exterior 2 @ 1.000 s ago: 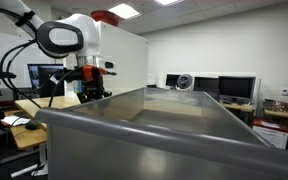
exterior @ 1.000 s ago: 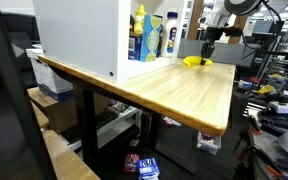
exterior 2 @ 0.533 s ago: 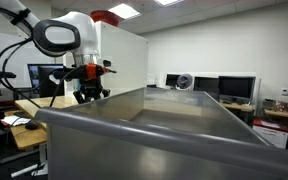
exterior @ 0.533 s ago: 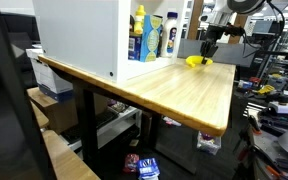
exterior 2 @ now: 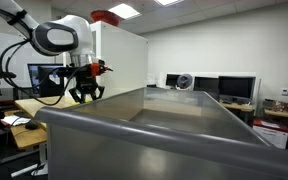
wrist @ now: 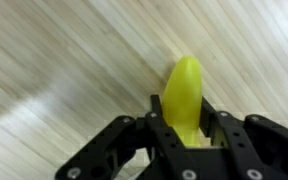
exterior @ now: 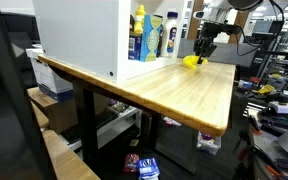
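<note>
Pincer (wrist: 191, 126) is closed tight on the yellow banana (wrist: 184, 85), holding it over the wooden table (wrist: 64, 70).

Ceiling panels (exterior 2: 127, 10) light the room evenly. Glare streaks the worktop (wrist: 46, 112) in the soft wrist view; the near grey bin (exterior 2: 134, 132) looms blurred.

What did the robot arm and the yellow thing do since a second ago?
The pincer slid a little towards the white cabinet and tilted. The yellow banana-shaped object shifted that way too; the wrist view shows it between the pincer's fingers, though a firm grip cannot be told. The light wooden table and the cabinet stayed put.
</note>
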`<state>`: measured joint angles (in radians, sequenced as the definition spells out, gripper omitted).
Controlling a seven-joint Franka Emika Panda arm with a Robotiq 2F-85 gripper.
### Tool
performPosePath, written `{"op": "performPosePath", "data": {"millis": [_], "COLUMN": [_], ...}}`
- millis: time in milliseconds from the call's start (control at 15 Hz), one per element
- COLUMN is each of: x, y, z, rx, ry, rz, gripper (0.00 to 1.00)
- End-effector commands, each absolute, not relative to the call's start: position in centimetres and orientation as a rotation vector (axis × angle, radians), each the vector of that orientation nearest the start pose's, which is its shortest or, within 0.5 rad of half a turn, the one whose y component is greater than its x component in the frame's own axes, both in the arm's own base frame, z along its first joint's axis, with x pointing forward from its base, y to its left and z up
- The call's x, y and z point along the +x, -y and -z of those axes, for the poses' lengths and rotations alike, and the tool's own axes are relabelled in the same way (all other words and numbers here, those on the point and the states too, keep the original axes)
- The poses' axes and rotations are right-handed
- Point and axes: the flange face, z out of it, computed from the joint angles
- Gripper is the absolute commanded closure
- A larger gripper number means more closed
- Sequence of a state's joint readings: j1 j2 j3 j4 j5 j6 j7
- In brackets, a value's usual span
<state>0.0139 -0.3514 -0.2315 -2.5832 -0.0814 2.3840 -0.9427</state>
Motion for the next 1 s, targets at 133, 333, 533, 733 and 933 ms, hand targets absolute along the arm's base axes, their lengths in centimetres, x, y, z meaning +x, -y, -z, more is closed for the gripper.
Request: {"op": "performPosePath", "data": {"millis": [133,333,533,733,933], "x": [42.2,42.6,42.8,42.9,42.9], "y": [5.3,3.8,2.6,2.0,1.5], "z": [-39.4,-39.3,-39.2,-39.2,-39.3], "rx": [-2.823,-2.773,-2.728,-2.696,-2.676], "ry": [1.436,1.498,1.534,1.560,1.578], "rz": [0.178,0.181,0.186,0.181,0.178], "gripper": [0.88,0.88,0.88,0.88,0.88]}}
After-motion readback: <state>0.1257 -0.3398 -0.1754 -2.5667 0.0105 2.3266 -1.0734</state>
